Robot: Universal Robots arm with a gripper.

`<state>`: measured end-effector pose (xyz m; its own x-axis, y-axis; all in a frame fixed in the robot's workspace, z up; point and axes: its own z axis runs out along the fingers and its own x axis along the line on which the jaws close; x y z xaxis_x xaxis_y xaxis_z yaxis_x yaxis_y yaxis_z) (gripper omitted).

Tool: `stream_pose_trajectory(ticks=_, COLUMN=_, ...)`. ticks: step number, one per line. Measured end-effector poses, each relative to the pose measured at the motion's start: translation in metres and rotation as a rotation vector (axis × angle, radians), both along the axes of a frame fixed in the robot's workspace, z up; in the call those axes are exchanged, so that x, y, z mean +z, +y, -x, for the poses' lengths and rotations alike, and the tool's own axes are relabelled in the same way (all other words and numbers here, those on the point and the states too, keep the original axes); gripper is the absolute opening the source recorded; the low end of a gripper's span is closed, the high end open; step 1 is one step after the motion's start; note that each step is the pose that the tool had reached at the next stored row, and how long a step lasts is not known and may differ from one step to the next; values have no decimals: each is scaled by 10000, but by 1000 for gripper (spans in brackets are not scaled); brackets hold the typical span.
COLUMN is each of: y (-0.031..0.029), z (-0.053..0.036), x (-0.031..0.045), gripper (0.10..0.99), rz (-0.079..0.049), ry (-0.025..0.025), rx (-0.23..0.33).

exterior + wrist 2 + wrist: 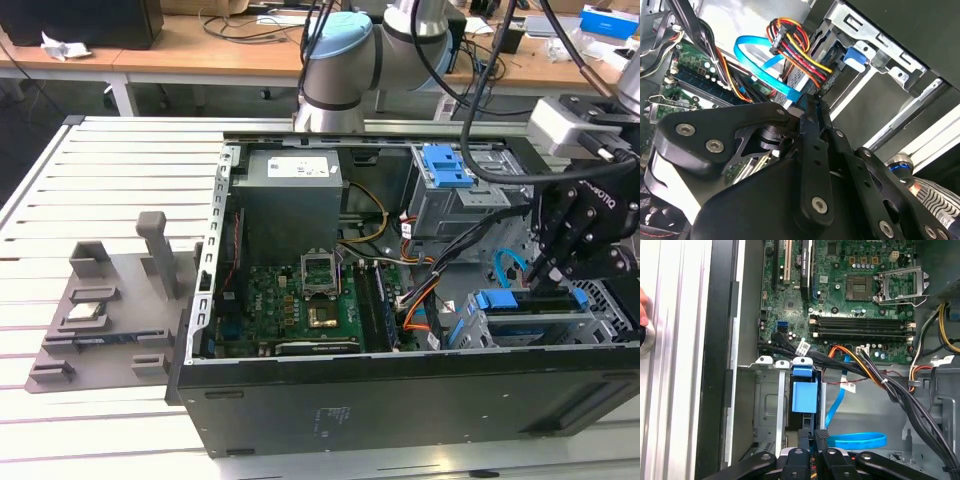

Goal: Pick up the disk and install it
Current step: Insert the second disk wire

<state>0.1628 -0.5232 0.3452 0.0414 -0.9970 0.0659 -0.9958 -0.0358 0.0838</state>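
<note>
The disk stands on edge in the grey drive cage at the case's corner on the exterior view's right; its blue carrier rail is the part that shows. My black gripper hangs just above that cage. In the first wrist view the gripper has its two fingers pressed together, tips right at the end of the blue rail. In the second wrist view the gripper likewise shows no gap between the fingers. I cannot tell whether the tips touch the rail.
The open computer case lies on a slatted table. A second drive bay with a blue latch sits at the back. A blue flat cable and a black cable bundle run close beside the cage. A grey fixture holds a small silver chip.
</note>
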Motion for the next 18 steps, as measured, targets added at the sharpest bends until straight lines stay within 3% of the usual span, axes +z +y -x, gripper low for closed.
stream_pose_trajectory(ticks=8, y=0, z=-6, x=-66, gripper=161, rz=1, ry=0, rx=20)
stream_pose_trajectory(ticks=15, y=0, z=-6, x=-68, gripper=161, rz=10, ry=-1, rx=20)
stream_pose_trajectory(ticks=17, y=0, z=-6, x=-68, gripper=173, rz=13, ry=-1, rx=20)
stream_pose_trajectory(ticks=18, y=0, z=-6, x=-67, gripper=235, rz=14, ry=0, rx=20)
